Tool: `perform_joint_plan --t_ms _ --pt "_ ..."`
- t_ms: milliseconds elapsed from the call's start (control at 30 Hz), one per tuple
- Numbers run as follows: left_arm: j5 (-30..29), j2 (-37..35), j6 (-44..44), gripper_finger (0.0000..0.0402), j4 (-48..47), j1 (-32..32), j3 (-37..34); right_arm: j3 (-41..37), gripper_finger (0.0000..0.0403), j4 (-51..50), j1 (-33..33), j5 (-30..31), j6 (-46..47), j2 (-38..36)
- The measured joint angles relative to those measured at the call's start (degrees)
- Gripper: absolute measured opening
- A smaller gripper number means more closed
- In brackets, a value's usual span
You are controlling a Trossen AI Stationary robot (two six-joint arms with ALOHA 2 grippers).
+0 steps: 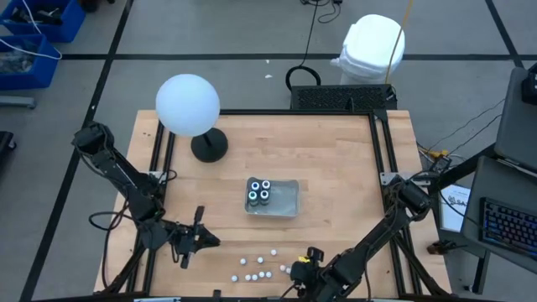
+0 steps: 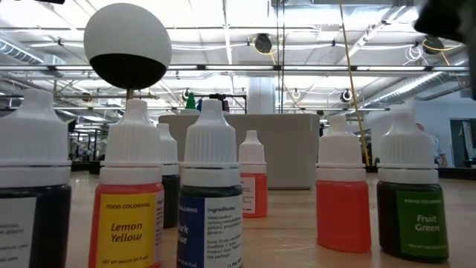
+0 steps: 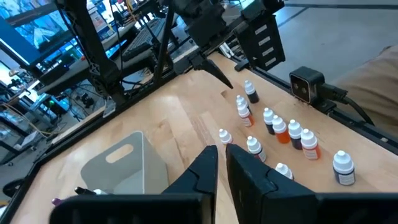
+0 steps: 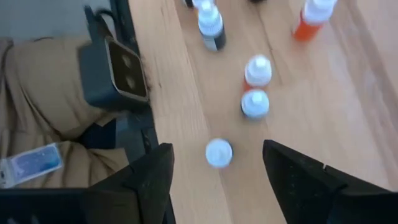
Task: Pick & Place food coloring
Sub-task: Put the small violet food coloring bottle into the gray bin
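Food coloring bottles (image 1: 258, 267): loose cluster stood on the desk (image 1: 336, 168) near edge; four already in the tray (image 1: 284, 201). Judged light, rigid, tippable; best taken by the body. Right gripper (image 4: 217, 171) spread above one; left gripper (image 3: 222, 163) nearly closed, empty.

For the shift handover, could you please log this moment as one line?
left gripper: fingers shut, empty, near bottles | right gripper: fingers open above a white-capped bottle | tray: four bottles

The left pincer (image 1: 204, 239) is raised at the near left, fingers almost together. The right pincer (image 1: 295, 270), fingers spread wide, hangs at the near edge.
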Motion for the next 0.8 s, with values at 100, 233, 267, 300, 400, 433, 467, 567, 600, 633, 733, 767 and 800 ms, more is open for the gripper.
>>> perform_joint_plan --t_ms 100,233,267,300,400,433,467,567,600,633,733,767,800 --pt "0.23 0.0 -0.63 0.0033 0.02 0.51 0.0 -1.92 0.0228 2.43 0.11 -0.02 0.49 0.0" --pt "0.23 -0.01 -1.54 0.0032 0.02 0.91 0.0 -4.42 0.0227 7.84 0.06 -1.04 -0.18 0.0" --pt "0.24 0.0 -1.54 0.0034 0.01 0.89 0.0 -4.98 0.0227 9.09 0.06 -1.23 -0.36 0.0" --pt "0.26 0.0 -1.51 0.0035 0.01 0.89 0.0 -5.61 0.0226 10.15 0.06 -1.26 -0.47 0.0" --pt "0.27 0.0 -1.47 0.004 0.02 0.87 0.0 -7.46 0.0226 12.14 0.31 -1.3 -1.87 0.0" --pt "0.27 -0.02 -1.46 0.0041 0.02 0.87 0.0 -7.96 0.0226 12.88 0.43 -1.26 -2.14 0.0" --pt "0.27 0.0 -1.41 0.0042 0.02 0.87 0.0 -8.4 0.0226 13.31 0.44 -1.1 -2.3 0.0" --pt "0.25 0.0 -1.28 0.0039 0.02 0.87 0.0 -9.83 0.0226 13.47 0.44 -1.06 -1.97 0.0" --pt "0.25 0.0 -1.28 0.0037 0.02 0.87 0.0 -10.27 0.0226 13.82 0.44 -1.09 -1.95 0.0" --pt "0.27 0.0 -1.28 0.0036 0.02 0.87 0.0 -10.54 0.0226 14.38 0.41 -1.08 -2.06 0.0" --pt "0.25 0.0 -1.28 0.0032 0.02 0.87 0.0 -10.71 0.0226 16.26 0.39 -1.02 -3.25 0.0" --pt "0.26 0.0 -1.28 0.0031 0.02 0.87 0.0 -10.71 0.0226 16.7 0.39 -0.99 -3.44 0.0" --pt "0.25 0.0 -1.26 0.0031 0.02 0.87 0.0 -10.73 0.0226 16.95 0.33 -0.88 -3.62 0.0"
